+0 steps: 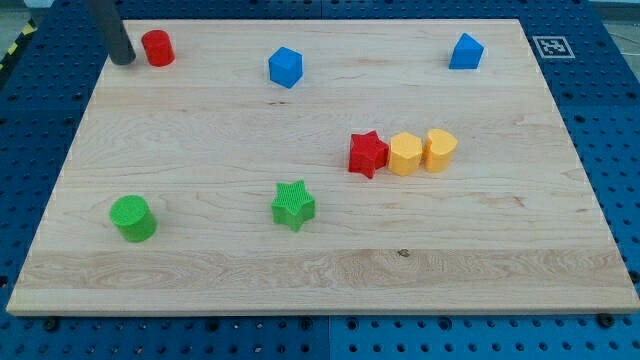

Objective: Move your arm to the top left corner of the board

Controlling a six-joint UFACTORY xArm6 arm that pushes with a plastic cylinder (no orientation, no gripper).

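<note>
My tip is at the top left corner of the wooden board, with the dark rod rising out of the view's top. A red cylinder stands just to the right of the tip, close to it with a small gap. A blue cube sits further right along the top. Another blue block is near the top right.
A red star, a yellow hexagon and a yellow heart-like block sit in a row right of centre. A green star is at lower centre. A green cylinder is at lower left.
</note>
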